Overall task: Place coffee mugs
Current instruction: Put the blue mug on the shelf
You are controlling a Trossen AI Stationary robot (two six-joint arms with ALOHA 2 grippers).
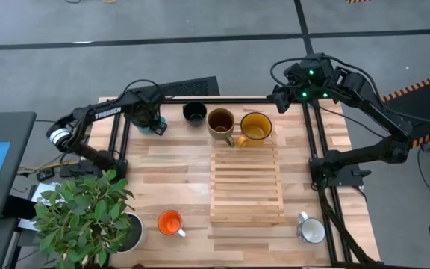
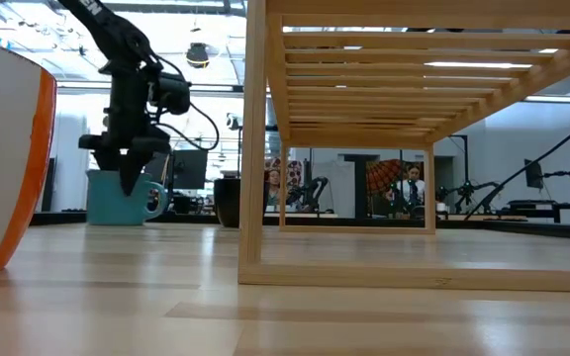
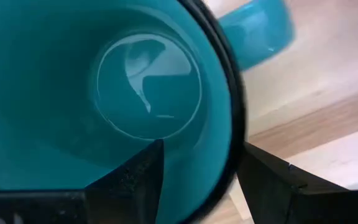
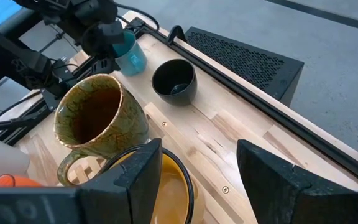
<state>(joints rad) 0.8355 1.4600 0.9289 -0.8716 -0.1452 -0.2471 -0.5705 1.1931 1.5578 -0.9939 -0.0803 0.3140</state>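
Glossy teal-blue mug point(image 3: 73, 93) (dark rim), left gripper point(image 3: 197, 180) fingers straddling its wall, seemingly unclamped

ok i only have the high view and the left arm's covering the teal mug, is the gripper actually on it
observer: the left gripper straddles the teal mug wall, one finger inside and one outside, jaws open, not clamped.
operator: is the mug lifted
observer: no, the low view shows it upright with its base flat on the table.
operator: and the right one
observer: the right gripper is open and empty, with the yellow mug well below its fingers.
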